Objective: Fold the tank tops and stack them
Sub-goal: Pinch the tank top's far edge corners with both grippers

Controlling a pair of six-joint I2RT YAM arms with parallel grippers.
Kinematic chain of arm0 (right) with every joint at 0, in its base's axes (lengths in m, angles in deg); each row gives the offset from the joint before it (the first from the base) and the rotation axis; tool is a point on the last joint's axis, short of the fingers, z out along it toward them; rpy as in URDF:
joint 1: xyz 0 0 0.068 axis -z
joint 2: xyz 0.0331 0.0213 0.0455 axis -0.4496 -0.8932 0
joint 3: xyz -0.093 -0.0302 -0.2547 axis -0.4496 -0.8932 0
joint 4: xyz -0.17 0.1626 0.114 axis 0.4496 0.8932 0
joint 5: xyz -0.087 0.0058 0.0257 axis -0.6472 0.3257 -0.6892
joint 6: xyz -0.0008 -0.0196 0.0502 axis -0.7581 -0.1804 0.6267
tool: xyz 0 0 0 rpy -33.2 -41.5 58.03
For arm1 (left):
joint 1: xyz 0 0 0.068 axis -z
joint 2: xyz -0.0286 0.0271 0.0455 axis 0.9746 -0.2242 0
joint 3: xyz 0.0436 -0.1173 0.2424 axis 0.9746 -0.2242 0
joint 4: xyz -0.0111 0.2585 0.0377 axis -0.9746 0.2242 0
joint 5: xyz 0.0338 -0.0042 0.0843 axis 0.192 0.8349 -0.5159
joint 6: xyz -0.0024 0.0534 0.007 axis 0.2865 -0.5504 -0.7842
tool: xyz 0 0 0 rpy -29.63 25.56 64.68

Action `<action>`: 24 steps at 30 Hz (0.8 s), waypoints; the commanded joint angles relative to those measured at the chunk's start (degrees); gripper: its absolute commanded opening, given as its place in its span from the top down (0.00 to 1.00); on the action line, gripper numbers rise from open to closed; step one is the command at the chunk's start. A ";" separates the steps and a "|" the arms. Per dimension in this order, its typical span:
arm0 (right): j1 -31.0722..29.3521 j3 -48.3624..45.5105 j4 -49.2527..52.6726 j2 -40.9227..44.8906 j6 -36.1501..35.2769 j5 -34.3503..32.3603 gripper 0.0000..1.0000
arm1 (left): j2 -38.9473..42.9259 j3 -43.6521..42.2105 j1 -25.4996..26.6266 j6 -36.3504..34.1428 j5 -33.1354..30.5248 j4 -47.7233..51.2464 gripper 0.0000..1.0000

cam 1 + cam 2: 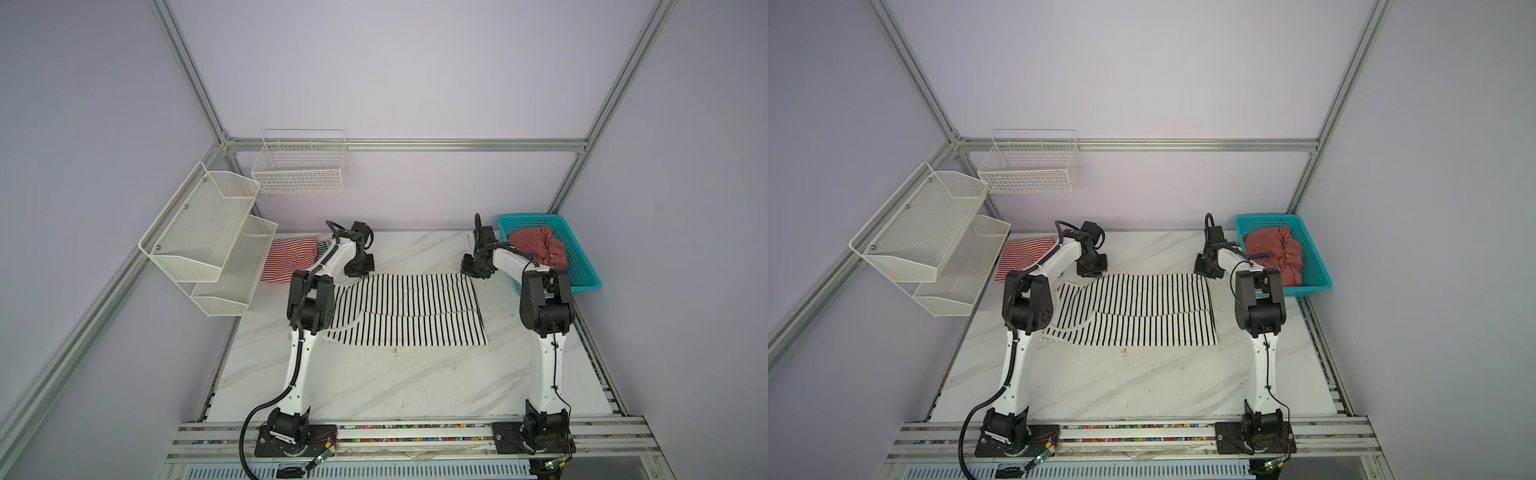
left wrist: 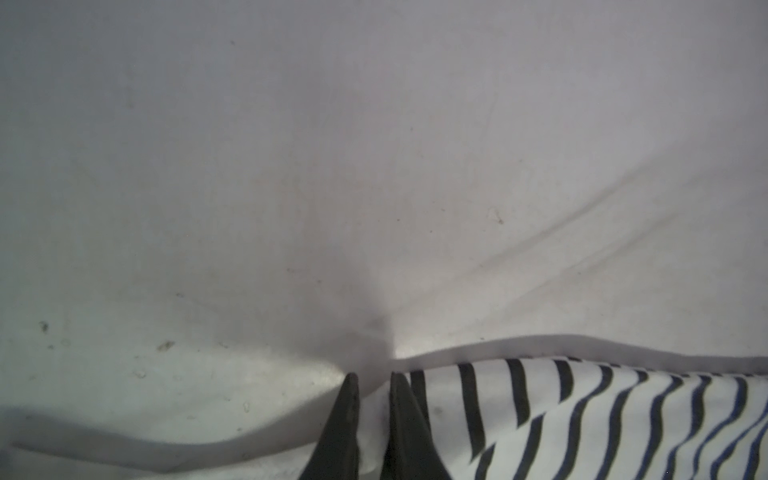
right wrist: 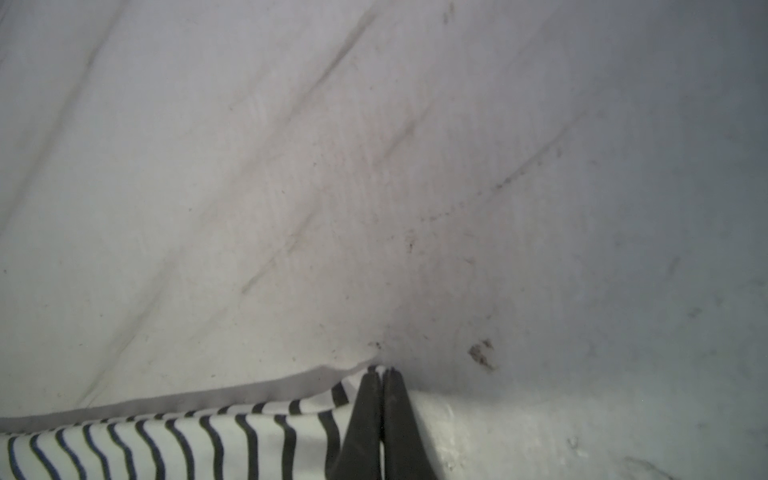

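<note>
- A white, black-striped tank top [image 1: 411, 307] lies spread across the middle of the marble-patterned bench [image 1: 395, 382]. Its hem points toward the robot's right and its neckline toward the left. A layer edge runs along its length in both top views, so one fold looks to be in place already.
- The left pincer [image 2: 371, 376] is pressed low at the far edge of the garment, at the shoulder end. In the left wrist view its dark tips are drawn in on a ridge of white cloth, leaving only a thin strip of fabric between them.
- The right pincer [image 3: 381, 370] sits at the far corner of the hem, its tips fully together with a sliver of striped cloth nipped at the very point.
- With both ends of one long edge held, the cloth can probably be lifted level and carried toward the near edge without sagging or twisting in the middle.
- A red-and-white striped top [image 1: 291, 257] lies folded at the far left of the bench, partly under a white mesh shelf [image 1: 208, 241], with a navy-striped top [image 1: 322, 249] peeking out beside it. That corner appears to serve as the stacking place.
- A salmon-red top [image 1: 538, 247] lies crumpled in the turquoise basket [image 1: 586, 286] at the far right, apparently awaiting its turn.
- Both grips are shallow, so the thin edge could slip free once it is lifted.
</note>
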 commanded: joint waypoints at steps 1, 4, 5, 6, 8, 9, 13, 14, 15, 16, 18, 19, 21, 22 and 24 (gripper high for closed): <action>0.31 0.33 1.03 1.53 -1.07 -0.53 1.00 | 1.26 3.93 -0.32 -0.58 0.48 -0.58 0.91; 0.32 -0.01 0.54 3.08 -1.66 -1.24 1.00 | 2.08 3.56 -0.36 -0.55 0.39 -0.59 0.94; 0.33 -0.24 0.42 3.61 -1.78 -1.38 1.00 | 2.44 3.42 -0.34 -0.54 0.43 -0.58 0.94; 0.29 -0.36 0.32 4.04 -1.88 -1.38 1.00 | 2.69 3.22 -0.35 -0.58 0.35 -0.62 0.95; 0.30 -0.75 0.15 4.87 -1.97 -1.65 1.00 | 3.35 2.87 -0.37 -0.58 0.26 -0.58 0.96; 0.32 -1.00 0.02 5.36 -1.97 -1.81 1.00 | 3.58 2.69 -0.32 -0.57 0.26 -0.60 0.96; 0.30 -2.44 -0.45 6.97 -2.06 -2.17 1.00 | 4.92 1.24 -0.31 -0.76 0.09 -0.62 1.00; 0.33 -3.10 -0.70 7.43 -2.06 -2.17 1.00 | 5.37 0.70 -0.32 -0.76 0.08 -0.58 1.00; 0.29 -3.69 -0.94 7.99 -2.14 -2.17 1.00 | 5.80 0.18 -0.29 -0.83 0.08 -0.65 1.00; 0.30 -4.52 -1.20 8.50 -2.15 -2.17 1.00 | 6.26 -0.46 -0.24 -0.92 0.00 -0.75 1.00; 0.27 -6.15 -1.52 9.60 -2.15 -2.35 1.00 | 7.17 -1.93 -0.28 -1.02 -0.11 -0.88 1.00; 0.33 -6.88 -1.76 10.15 -2.23 -2.19 1.00 | 7.69 -2.65 -0.27 -1.11 -0.18 -1.00 1.00; 0.30 -8.97 -2.46 11.49 -2.24 -1.97 1.00 | 8.79 -4.41 -0.28 -1.13 -0.35 -1.40 1.00; 0.31 -9.91 -2.72 12.01 -2.23 -2.04 1.00 | 9.41 -5.20 -0.23 -1.20 -0.42 -1.60 1.00; 0.28 -11.94 -3.35 13.52 -2.23 -1.99 1.00 | 10.62 -6.98 -0.20 -1.33 -0.66 -2.10 1.00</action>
